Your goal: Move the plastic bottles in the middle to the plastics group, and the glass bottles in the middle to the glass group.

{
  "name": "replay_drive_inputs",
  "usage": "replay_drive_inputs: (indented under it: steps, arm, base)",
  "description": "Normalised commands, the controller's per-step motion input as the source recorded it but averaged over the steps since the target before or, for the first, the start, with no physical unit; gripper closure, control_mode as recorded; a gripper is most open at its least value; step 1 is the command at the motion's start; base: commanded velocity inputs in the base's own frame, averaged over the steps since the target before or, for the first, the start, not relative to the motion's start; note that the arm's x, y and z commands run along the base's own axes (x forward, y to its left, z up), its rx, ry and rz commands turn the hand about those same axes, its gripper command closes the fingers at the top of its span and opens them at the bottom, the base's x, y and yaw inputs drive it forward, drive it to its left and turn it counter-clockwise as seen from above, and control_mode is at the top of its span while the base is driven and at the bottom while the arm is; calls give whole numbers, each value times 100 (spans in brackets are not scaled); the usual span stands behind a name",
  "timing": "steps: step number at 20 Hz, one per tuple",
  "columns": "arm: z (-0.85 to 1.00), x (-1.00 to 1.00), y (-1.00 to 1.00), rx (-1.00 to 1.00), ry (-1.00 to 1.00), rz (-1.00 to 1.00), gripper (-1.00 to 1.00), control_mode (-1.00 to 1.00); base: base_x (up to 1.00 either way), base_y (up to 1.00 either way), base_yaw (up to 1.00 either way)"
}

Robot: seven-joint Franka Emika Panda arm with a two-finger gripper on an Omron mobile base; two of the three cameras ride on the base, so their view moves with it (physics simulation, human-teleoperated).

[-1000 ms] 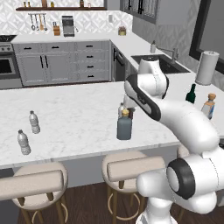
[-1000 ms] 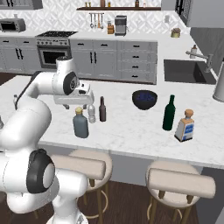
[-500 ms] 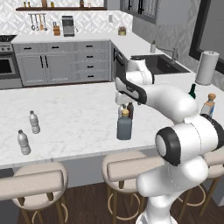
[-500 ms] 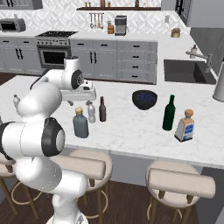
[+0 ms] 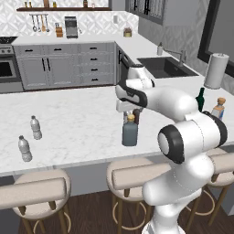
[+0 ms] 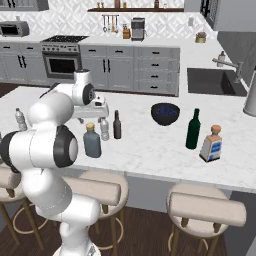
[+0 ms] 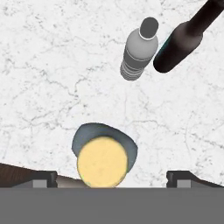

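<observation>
**Open gripper poised above three unsorted bottles in the middle of the bench**

A white robot arm reaches over a marble bench [image 6: 165, 150] in a rendered kitchen. Its gripper [image 7: 111, 177] hangs above the middle cluster, pointing straight down, with its fingers [image 7: 43, 178] spread wide and holding nothing. That stance suggests it is choosing or lining up a first pick.

In the hand view, the squat grey-blue bottle [image 7: 104, 155] sits directly below, at 6 o'clock, its tan stopper between the finger tips. The small clear water bottle [image 7: 139, 51] stands at 1 o'clock, and the slim dark brown bottle [image 7: 183, 39] at 2 o'clock, just beside it; I cannot tell whether the two touch. In the right base view the same three stand together: grey-blue bottle [image 6: 92, 141], water bottle [image 6: 104, 128], brown bottle [image 6: 117, 125].

The destinations lie at opposite ends, likely so that each kind travels a different way. The plastics group, two matching water bottles [image 5: 35, 127] and [image 5: 24, 148], stands at 9 o'clock in the left base view, with bare marble between. The glass group, a green wine bottle [image 6: 193, 129] and a clear squarish bottle [image 6: 212, 144], stands at 3 o'clock in the right base view. A dark bowl [image 6: 165, 113] sits near that route. The grey-blue bottle is nearest the front edge, above the stools [image 6: 205, 210], so a lift should go up before sideways.
</observation>
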Motion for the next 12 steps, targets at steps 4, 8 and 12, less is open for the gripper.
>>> replay_drive_inputs:
  steps: [4,8,12]
  arm:
    - [-19,0,0,0,-3,8,-100,-100]
    - [-16,-3,0,0,-4,4,-100,-100]
    - [-25,1,0,0,-1,2,-100,-100]
  base:
    - [0,0,0]
    - [0,0,0]
    - [0,0,0]
